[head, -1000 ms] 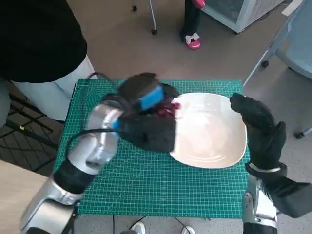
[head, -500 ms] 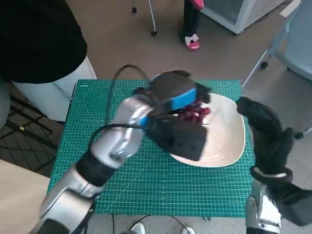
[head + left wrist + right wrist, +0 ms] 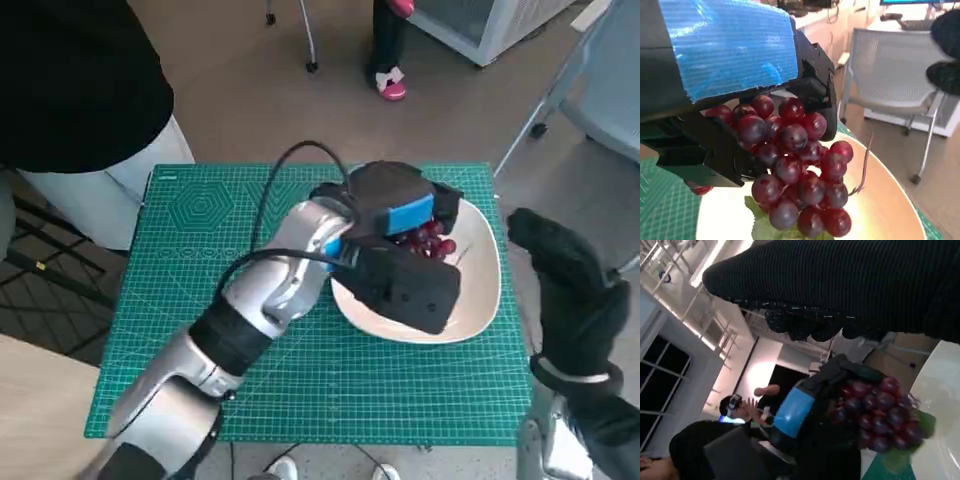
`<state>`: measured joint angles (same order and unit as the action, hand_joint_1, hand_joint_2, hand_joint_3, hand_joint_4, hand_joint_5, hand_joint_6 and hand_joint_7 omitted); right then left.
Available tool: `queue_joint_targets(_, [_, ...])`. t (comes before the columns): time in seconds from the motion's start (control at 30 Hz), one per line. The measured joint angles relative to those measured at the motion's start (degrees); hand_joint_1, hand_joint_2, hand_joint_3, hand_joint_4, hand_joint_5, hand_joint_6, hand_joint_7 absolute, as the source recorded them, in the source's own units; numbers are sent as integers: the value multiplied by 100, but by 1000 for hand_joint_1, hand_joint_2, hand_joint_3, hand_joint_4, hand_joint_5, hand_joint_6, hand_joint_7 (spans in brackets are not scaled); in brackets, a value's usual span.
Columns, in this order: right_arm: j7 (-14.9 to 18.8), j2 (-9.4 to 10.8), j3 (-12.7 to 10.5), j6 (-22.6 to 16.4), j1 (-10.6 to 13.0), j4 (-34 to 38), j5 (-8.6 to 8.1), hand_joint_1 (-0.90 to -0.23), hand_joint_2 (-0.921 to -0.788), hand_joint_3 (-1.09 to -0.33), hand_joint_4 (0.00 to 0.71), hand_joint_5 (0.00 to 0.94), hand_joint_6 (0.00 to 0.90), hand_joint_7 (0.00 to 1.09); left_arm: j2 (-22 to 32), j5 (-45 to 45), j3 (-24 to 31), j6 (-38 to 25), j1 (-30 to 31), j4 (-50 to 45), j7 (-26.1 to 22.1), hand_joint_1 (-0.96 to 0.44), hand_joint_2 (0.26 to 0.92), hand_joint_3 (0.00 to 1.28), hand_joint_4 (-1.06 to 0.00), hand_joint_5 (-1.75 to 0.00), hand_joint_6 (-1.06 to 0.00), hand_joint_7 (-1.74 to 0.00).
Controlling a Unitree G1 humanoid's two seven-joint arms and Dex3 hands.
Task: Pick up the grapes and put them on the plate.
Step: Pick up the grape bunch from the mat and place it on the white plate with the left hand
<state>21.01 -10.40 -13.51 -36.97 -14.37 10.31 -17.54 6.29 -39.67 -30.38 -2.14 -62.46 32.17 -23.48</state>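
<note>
Above the white rounded plate (image 3: 482,290), a bunch of dark red grapes (image 3: 797,175) with a green leaf hangs, clamped in the fingers of the blue-taped black left hand (image 3: 400,225). Beside the plate's right edge, the black-gloved right hand (image 3: 572,290) hovers, holding nothing, fingers loosely apart.

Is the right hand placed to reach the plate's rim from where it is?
Probably yes: the right hand hangs just beside the plate, nothing between. The left hand holds the grapes over the middle.
</note>
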Motion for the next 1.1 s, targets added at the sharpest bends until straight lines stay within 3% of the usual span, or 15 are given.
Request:
queue_joint_targets(0.27, [-270, -4, -13, 0, 113, -168, 231, -672, -921, -838, 402, 1, 204, 151, -88, -15, -35, 54, -165, 280, 33, 1, 921, 214, -556, -1431, -453, -1210])
queue_joint_targets(0.43, [-420, 2, -11, -1, 182, -208, 357, -677, -921, -838, 401, 1, 206, 149, -146, -17, -37, 74, -298, 455, 57, -1, 921, 197, -528, -1357, -493, -1282])
queue_joint_targets(0.5, [-462, 7, -9, -1, 204, -231, 397, -676, -921, -838, 401, 0, 206, 148, -170, -2, -33, 79, -325, 505, 55, 79, 907, 192, -559, -1323, -474, -1104])
queue_joint_targets(0.63, [-541, 19, -3, -1, 233, -275, 447, -673, -921, -841, 400, 0, 206, 146, -233, 152, 4, 66, -333, 587, -28, 296, 865, 211, -634, -1290, -419, -362])
queue_joint_targets(0.73, [-593, 28, 2, -1, 239, -287, 469, -671, -921, -842, 399, 0, 206, 145, -284, 254, 20, 50, -341, 710, -127, 340, 858, 249, -606, -1331, -385, -131])
queue_joint_targets(0.8, [-620, 32, 8, -1, 243, -294, 488, -670, -921, -843, 398, 0, 206, 145, -305, 288, 18, 49, -344, 799, -167, 224, 854, 225, -541, -1392, -372, -65])
queue_joint_targets(0.87, [-645, 34, 15, -1, 250, -301, 513, -665, -921, -845, 398, 0, 206, 144, -314, 307, 11, 53, -344, 871, -178, -27, 847, 152, -433, -1418, -363, -36])
queue_joint_targets(0.93, [-660, 36, 21, -1, 257, -306, 539, -657, -921, -848, 398, 0, 206, 143, -312, 312, 0, 61, -344, 925, -176, -229, 853, 84, -342, -1336, -355, -23])
queue_joint_targets(1.0, [-665, 37, 25, -2, 264, -310, 548, -647, -921, -852, 397, 0, 204, 142, -304, 308, -15, 72, -344, 953, -164, -339, 868, 43, -310, -1102, -353, -14])
queue_joint_targets(1.1, [-666, 39, 30, -5, 269, -309, 547, -635, -921, -857, 397, 0, 203, 140, -281, 295, -32, 103, -344, 965, -116, -400, 894, 17, -338, -611, -357, -8])
